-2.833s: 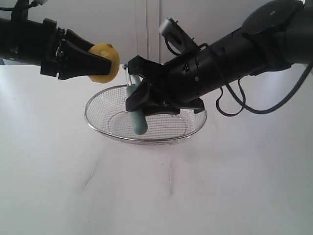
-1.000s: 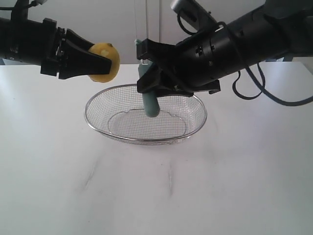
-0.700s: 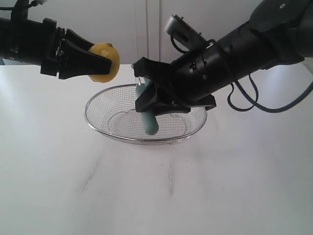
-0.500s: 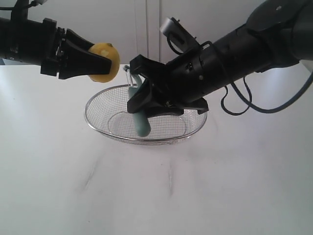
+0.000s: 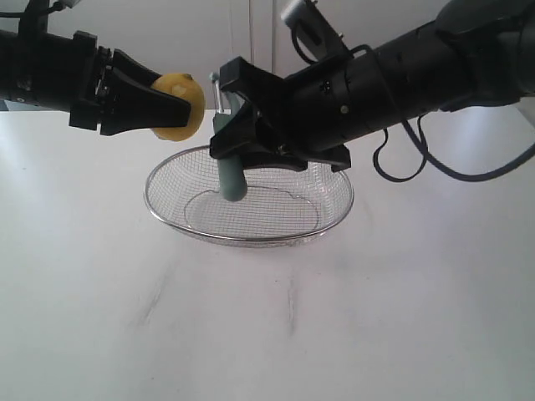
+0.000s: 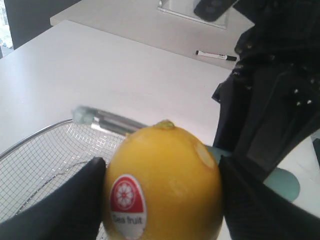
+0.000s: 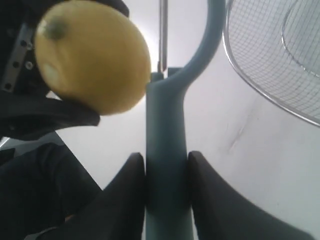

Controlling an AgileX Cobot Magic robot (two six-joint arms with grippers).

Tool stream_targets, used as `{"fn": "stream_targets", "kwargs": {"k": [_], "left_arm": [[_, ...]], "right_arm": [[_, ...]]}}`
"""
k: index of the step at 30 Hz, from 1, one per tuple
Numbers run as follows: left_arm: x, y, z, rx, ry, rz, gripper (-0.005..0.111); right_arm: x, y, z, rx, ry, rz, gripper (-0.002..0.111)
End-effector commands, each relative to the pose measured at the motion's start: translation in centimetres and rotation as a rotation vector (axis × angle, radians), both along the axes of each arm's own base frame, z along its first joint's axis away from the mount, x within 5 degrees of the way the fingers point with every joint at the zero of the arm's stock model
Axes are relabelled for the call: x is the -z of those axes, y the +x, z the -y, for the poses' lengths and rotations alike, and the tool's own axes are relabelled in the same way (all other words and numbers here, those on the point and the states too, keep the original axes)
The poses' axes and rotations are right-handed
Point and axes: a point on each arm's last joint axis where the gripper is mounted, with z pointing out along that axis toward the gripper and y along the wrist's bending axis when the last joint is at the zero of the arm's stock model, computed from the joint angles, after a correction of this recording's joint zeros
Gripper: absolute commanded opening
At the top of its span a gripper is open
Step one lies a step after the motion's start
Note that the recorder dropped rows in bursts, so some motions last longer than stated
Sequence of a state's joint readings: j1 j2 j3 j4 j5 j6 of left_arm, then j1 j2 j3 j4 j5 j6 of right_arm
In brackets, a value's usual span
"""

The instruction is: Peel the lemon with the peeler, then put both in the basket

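My left gripper (image 5: 171, 107) is shut on the yellow lemon (image 5: 181, 106), holding it in the air above the left rim of the wire basket (image 5: 159, 209). The lemon (image 6: 162, 182) carries a red sticker and a small bare patch in the left wrist view. My right gripper (image 5: 238, 138) is shut on the teal handle of the peeler (image 5: 229, 171), which hangs upright over the basket with its blade end up, just right of the lemon. In the right wrist view the peeler (image 7: 166, 150) sits between the fingers (image 7: 125, 195), its head beside the lemon (image 7: 92, 55).
The basket (image 7: 240, 65) rests on a white tabletop (image 5: 267, 317). A black marker (image 6: 216, 56) lies on the table far behind the lemon in the left wrist view. A wall stands behind the table.
The right arm has swung the peeler up, bringing its blade end close to the lemon. The left gripper and the lemon have stayed still.
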State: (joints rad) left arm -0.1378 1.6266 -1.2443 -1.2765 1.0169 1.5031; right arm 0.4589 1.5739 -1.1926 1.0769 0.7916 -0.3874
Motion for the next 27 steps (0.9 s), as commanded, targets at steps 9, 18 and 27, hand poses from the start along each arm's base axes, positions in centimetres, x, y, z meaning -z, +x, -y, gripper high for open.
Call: {"fn": "stream_targets", "kwargs": {"k": [9,18,27], "left_arm": [[-0.5,-0.3,0.2,0.017,-0.027,0.004,0.000],[-0.5,-0.3,0.2,0.017,-0.027,0.004,0.000],[-0.5,-0.3,0.2,0.022,-0.026,0.013,0.000]], "right_arm": [[-3.3,-1.2,1.1,0.037,0.024,0.146,0.000],[-3.1,-1.1,1.2,0.026,-0.014,0.166,0.000],[-2.6,-0.7,1.8,0.033,-0.120,0.234,0.000]]}}
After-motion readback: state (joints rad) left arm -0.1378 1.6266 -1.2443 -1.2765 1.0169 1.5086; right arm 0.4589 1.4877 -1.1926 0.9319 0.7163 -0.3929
